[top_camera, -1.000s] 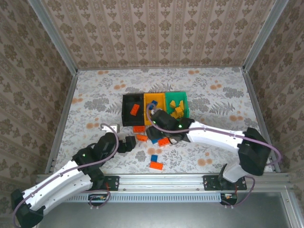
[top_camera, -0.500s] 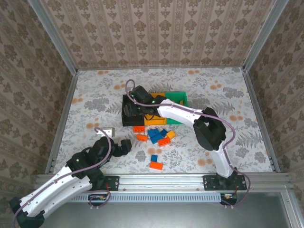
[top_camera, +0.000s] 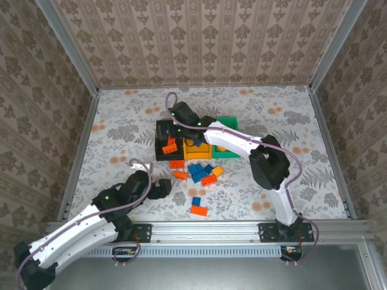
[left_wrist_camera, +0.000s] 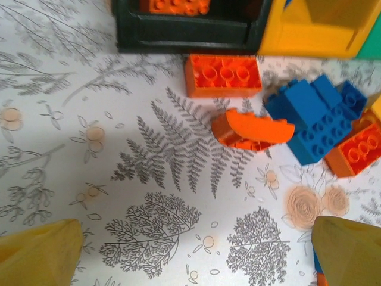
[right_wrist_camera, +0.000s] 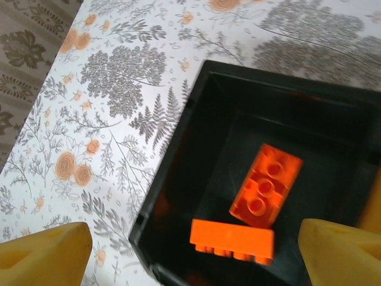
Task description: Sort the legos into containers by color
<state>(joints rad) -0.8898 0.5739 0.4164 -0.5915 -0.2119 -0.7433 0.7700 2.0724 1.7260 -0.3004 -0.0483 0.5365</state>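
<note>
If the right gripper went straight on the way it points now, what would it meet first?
Probably the red-orange bricks in the black bin; the open right gripper points down at them, depth unclear.

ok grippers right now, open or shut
Left gripper: open, holding nothing.
Right gripper: open, holding nothing, over the black bin.

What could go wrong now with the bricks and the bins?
The right fingers hang open over the black bin; pulling back, the right arm might bump it. The curved orange brick lies close beside the blue bricks, so the open left fingers might nudge or grab a blue one too.
</note>
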